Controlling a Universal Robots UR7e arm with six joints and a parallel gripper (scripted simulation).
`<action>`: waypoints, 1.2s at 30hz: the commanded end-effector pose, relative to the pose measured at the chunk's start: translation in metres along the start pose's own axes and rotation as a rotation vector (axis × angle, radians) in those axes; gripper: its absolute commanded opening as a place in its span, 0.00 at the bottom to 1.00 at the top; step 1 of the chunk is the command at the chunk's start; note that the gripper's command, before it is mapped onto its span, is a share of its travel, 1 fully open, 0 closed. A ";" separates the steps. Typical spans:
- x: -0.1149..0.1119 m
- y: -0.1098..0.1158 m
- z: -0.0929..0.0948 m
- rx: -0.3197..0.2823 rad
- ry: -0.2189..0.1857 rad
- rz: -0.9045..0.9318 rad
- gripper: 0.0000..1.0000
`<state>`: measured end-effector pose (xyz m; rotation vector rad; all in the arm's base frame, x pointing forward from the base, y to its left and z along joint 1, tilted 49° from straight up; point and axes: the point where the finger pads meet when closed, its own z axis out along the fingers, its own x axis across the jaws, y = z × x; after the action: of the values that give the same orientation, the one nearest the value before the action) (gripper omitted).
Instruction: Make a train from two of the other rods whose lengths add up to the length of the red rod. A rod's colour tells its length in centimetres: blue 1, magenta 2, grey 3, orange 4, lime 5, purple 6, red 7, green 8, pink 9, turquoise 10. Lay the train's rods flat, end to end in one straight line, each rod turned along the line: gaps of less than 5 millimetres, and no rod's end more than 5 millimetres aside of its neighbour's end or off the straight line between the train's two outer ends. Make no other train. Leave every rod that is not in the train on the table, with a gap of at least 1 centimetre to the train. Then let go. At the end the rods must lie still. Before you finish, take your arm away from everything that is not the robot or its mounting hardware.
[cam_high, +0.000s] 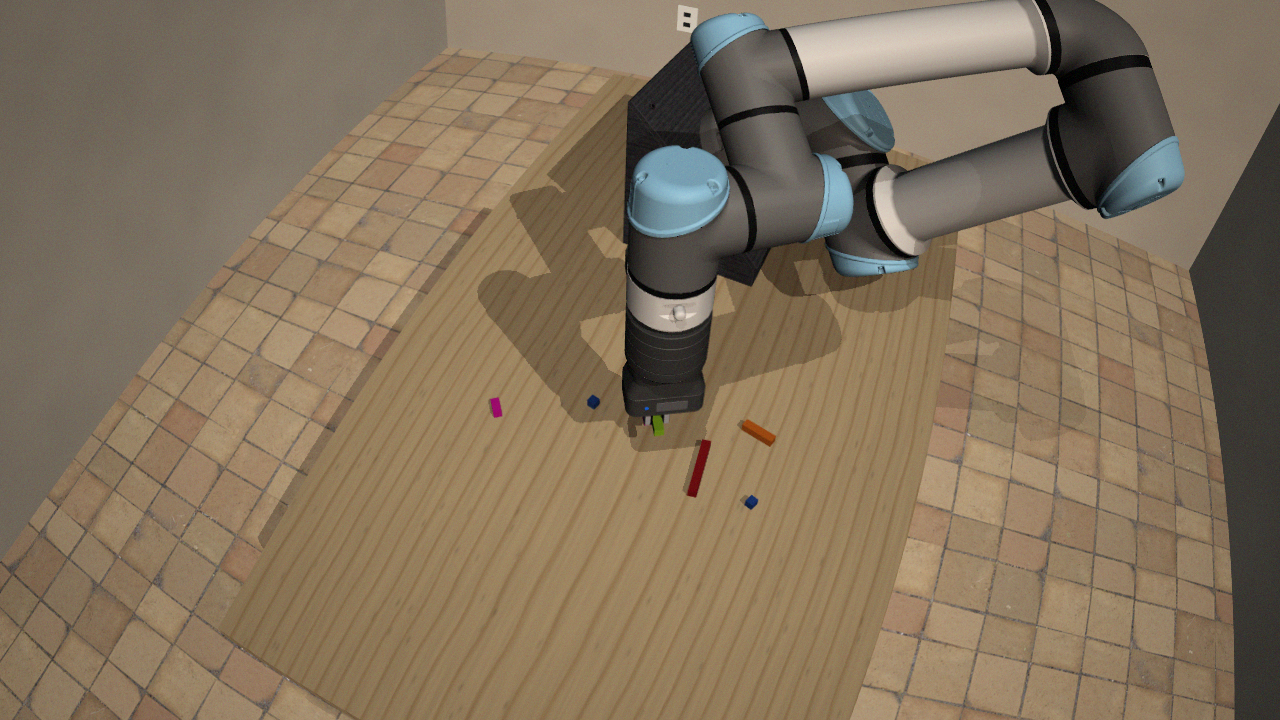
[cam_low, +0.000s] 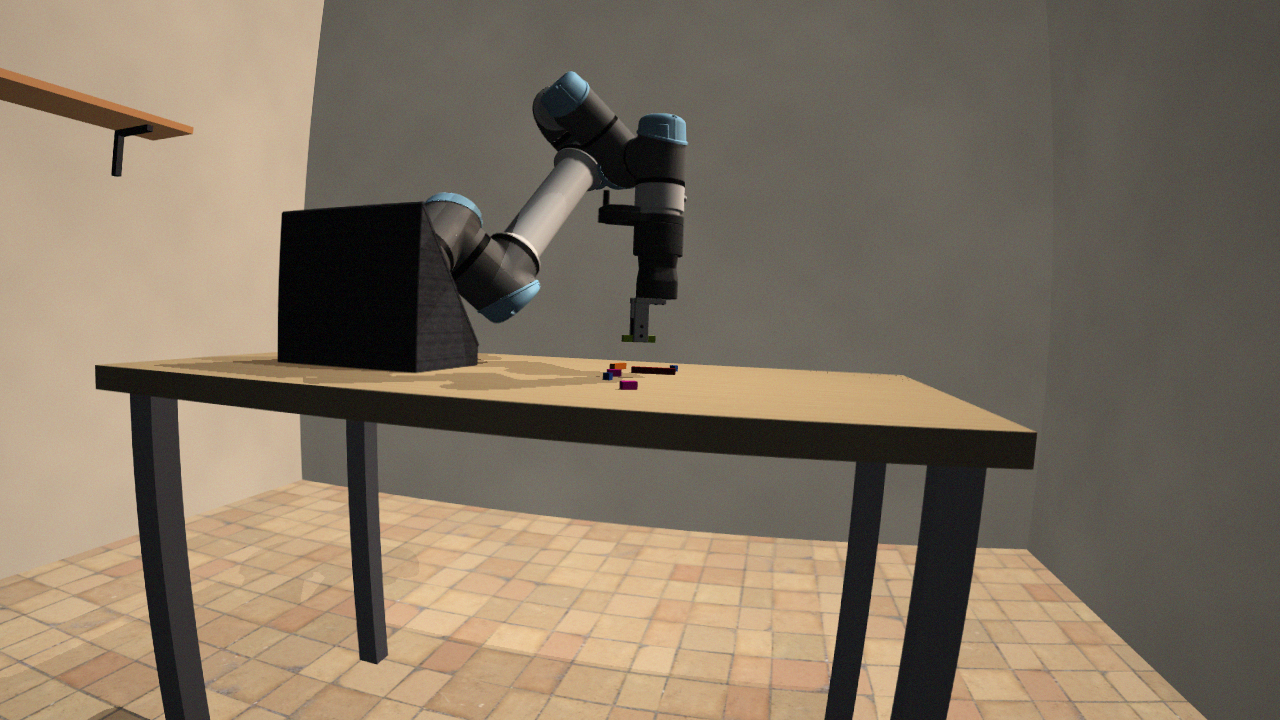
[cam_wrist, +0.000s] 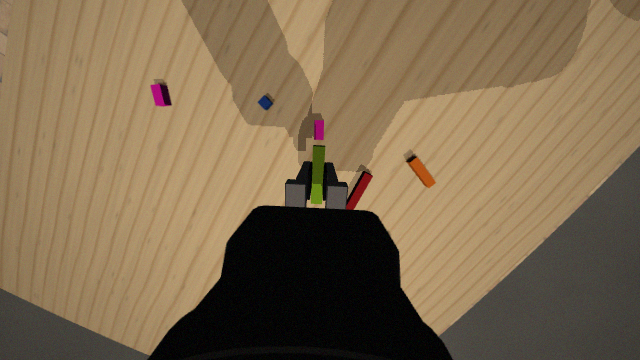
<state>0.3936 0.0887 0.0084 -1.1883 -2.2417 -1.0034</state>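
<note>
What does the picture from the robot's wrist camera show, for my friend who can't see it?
The robot's black hand is shut on a lime rod, holding it above a wooden table. Just past the rod's far end lies a magenta rod. Also on the table are a red rod, an orange rod, a blue cube and a second magenta rod.

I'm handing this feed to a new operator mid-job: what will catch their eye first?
First the arm, reaching out from its black base, with the gripper shut on the lime rod above the table. Next, in the wrist view, a magenta rod lying just beyond the lime rod's tip and roughly in line with it. Then the red rod beside the gripper, with the orange rod further out.
</note>
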 end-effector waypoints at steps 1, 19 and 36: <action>-0.001 0.001 0.018 0.000 -0.002 0.000 0.24; -0.001 0.001 0.039 0.000 -0.002 0.000 0.24; -0.001 0.001 0.039 0.000 -0.002 0.000 0.24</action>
<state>0.3936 0.1177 -0.0176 -1.1896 -2.2421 -1.0026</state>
